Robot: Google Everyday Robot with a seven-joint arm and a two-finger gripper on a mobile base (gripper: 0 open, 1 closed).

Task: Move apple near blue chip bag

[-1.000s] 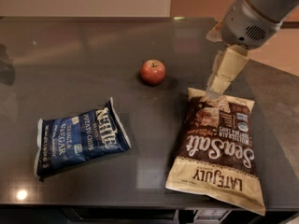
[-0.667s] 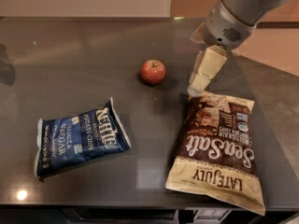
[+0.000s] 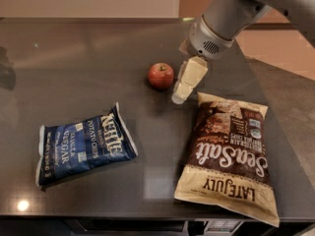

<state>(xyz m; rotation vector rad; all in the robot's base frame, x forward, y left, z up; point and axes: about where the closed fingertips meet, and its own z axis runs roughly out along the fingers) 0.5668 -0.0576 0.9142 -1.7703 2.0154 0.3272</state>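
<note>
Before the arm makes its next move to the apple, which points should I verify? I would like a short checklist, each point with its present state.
1. Apple in view, upright on the table: ok.
2. Tool near the apple: ok, it is just at the apple's right side.
3. Tool around the apple: not ok, it is beside it.
4. Blue chip bag located: ok, it lies flat at the front left.
5. No object between the apple and the blue chip bag: ok.
6. Tool apart from the Sea Salt bag: cannot tell, its tip is close to the bag's top edge.
</note>
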